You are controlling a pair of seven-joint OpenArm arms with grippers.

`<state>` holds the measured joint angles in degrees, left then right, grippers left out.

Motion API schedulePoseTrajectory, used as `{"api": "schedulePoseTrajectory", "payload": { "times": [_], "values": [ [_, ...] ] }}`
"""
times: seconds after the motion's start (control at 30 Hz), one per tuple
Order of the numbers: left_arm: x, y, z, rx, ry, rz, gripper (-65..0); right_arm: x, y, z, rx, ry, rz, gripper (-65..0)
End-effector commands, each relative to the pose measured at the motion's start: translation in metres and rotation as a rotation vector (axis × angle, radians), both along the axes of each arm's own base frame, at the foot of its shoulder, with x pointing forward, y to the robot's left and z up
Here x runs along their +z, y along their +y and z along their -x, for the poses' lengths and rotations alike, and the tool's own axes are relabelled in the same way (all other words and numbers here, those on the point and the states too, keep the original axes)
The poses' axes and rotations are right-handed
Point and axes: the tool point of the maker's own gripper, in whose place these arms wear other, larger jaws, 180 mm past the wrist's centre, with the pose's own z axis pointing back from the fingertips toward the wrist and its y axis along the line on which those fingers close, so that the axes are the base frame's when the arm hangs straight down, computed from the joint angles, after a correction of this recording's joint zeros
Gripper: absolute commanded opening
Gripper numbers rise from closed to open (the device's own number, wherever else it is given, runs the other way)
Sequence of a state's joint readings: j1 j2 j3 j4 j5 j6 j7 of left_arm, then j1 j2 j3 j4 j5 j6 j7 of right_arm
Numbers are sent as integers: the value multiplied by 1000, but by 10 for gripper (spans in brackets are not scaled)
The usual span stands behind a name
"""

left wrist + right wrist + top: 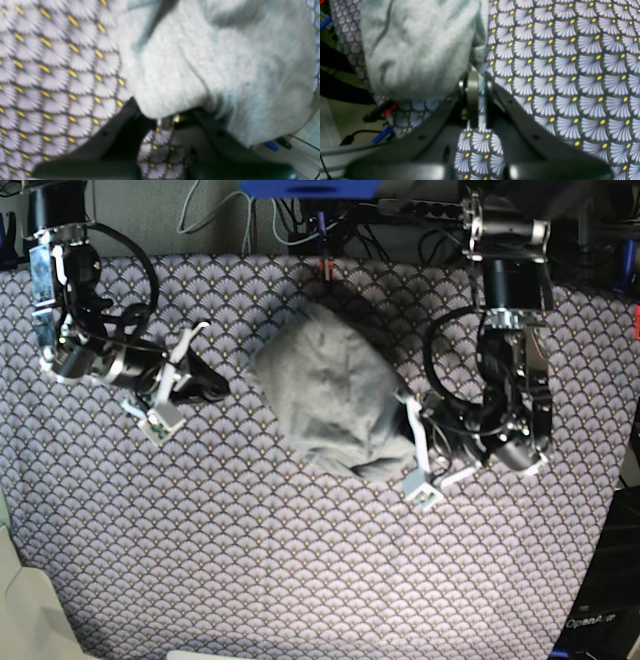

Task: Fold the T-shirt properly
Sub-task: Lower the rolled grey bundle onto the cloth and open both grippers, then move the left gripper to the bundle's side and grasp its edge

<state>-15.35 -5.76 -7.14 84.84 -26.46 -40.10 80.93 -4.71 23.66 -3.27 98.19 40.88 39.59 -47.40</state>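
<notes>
While my left end effector point(410, 418) pinches the crumpled T-shirt point(335, 385) and my right end effector point(218, 388) sits closed and empty, spreading it flat comes next.

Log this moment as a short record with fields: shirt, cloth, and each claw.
shirt: the grey T-shirt lies bunched in a rumpled heap, not folded flat
surface: purple scallop-patterned tablecloth under it
left claw: at the heap's edge, shut on a bit of the T-shirt fabric
right claw: shut, apart from the heap in the base view, nothing held
task state: no neat fold visible
</notes>
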Motion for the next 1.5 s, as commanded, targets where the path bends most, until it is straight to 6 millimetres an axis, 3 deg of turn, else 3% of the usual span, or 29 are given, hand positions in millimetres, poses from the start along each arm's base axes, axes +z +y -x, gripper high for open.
{"api": "schedulePoseTrajectory", "payload": {
  "times": [0.0, 0.1, 0.33, 0.5, 0.77, 0.93, 1.0, 1.13, 1.27, 1.37, 1.47],
  "values": [
    [18, 4, -15, 10, -63, 11, -650, 12, -1, -6, 3, -40, -18, -632],
    [11, 30, -11, 20, -44, -51, -650, 12, -3, -5, 4, -39, -12, -632],
    [-31, 72, 36, 40, 87, -143, -650, 13, -4, -7, 4, -42, -9, -632],
    [-41, 74, 49, 44, 123, -144, -650, 13, 3, -7, 4, -42, -29, -632],
    [-40, 77, 48, 45, 121, -151, -638, 13, 8, -6, 7, -39, -42, -630],
    [-38, 82, 46, 64, 114, -148, -376, 11, 8, -4, 7, -34, -42, -630],
    [-33, 90, 42, 108, 98, -133, -329, 11, 8, -4, 7, -33, -42, -629],
    [-25, 112, 37, 196, 75, -117, -322, 11, 7, -4, 7, -33, -40, -629],
    [-28, 110, 42, 190, 87, -111, -322, 12, 8, -5, 6, -36, -43, -629],
    [-42, 109, 60, 188, 133, -114, -323, 12, 8, -5, 7, -37, -43, -629],
    [-50, 102, 71, 146, 164, -129, -377, 13, 8, -6, 7, -39, -43, -629]
  ]
}}
